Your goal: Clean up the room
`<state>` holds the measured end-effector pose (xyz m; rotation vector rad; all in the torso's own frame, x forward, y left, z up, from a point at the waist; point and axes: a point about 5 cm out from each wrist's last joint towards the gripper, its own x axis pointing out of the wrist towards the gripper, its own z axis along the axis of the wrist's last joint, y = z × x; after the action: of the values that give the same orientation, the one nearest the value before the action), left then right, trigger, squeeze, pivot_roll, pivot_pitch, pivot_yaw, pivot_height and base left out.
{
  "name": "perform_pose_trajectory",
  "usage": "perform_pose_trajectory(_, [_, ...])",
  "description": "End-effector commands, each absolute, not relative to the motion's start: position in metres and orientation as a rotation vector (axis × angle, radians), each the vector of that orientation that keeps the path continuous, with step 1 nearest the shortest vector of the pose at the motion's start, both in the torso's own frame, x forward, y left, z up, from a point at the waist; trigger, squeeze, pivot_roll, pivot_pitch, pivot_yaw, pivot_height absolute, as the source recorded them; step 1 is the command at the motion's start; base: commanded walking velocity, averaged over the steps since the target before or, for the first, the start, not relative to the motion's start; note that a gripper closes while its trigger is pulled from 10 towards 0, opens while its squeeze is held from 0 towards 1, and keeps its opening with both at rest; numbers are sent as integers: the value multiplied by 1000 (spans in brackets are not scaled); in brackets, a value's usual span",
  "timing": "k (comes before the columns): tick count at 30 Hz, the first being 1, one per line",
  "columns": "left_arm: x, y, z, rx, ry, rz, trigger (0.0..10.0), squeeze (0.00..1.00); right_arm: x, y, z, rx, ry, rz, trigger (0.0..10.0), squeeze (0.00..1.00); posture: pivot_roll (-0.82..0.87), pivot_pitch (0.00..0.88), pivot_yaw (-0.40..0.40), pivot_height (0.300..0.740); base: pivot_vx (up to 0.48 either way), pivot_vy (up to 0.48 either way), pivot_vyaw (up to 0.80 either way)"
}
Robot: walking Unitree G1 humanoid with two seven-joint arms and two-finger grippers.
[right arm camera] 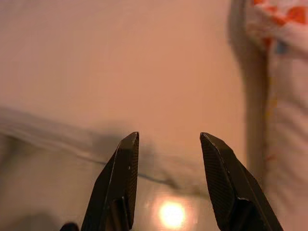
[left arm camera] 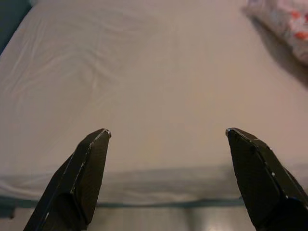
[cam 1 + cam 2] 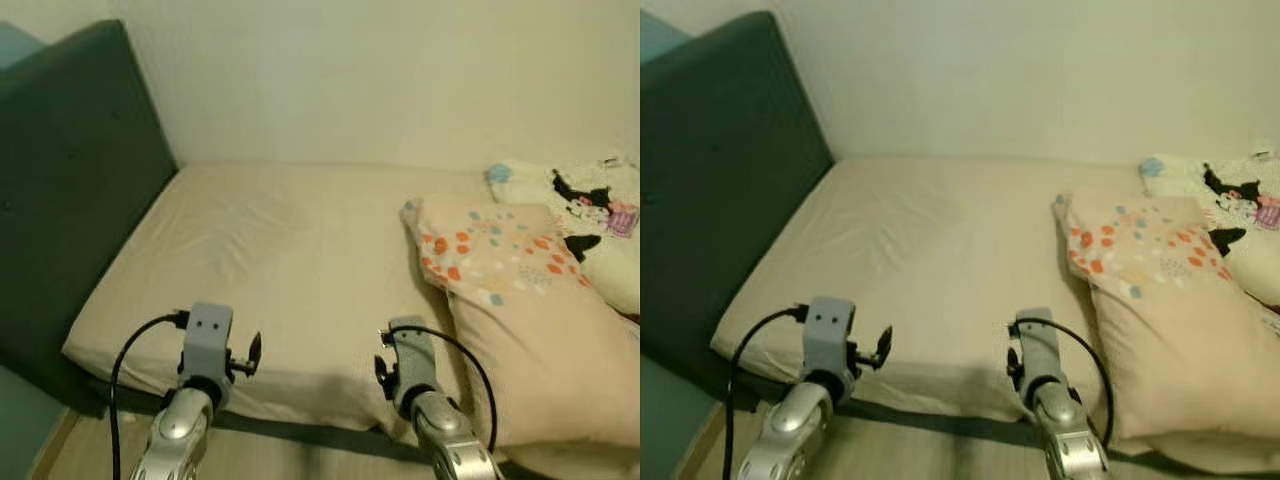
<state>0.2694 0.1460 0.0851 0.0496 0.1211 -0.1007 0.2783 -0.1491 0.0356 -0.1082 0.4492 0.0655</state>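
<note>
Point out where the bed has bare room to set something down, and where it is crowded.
The bare sheet is free from the dark headboard across to the dotted pillow, and from the wall to the near edge, where the open left gripper and right gripper hover. The robot's right side is crowded: the dotted pillow lies beside a cartoon-print pillow.

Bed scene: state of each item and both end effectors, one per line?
Left end effector: open, empty, held over the near edge of the bed.
Right end effector: open, empty, near the bed edge beside the dotted pillow.
Bed sheet: fitted, lightly wrinkled, bare in the middle.
Dotted pillow: lying flat at the bed's right side, overhanging the near edge.
Cartoon-print pillow: lying behind the dotted pillow, partly covered by it.
</note>
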Motion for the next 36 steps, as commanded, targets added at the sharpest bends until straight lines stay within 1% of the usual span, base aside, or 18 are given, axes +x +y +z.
perform_pose_trajectory(1, [265,151,78,56,155,-88,10000,0,277,-141,34,-100,457,86,10000,0,-70,104,-19,740,0,-349,506])
perform_pose_trajectory(10, [266,152,78,56,153,-88,10000,0,278,-140,34,-100,456,87,10000,0,-70,102,-18,740,0,-352,506])
perform_pose_trajectory(16, [266,151,79,55,153,-88,10000,0,278,-143,34,-68,457,64,10000,0,-70,101,-18,740,0,-352,0])
perform_pose_trajectory(36, [267,151,79,57,153,-93,10000,0,277,-141,33,-47,466,55,10000,0,-68,106,-12,740,0,-345,0])
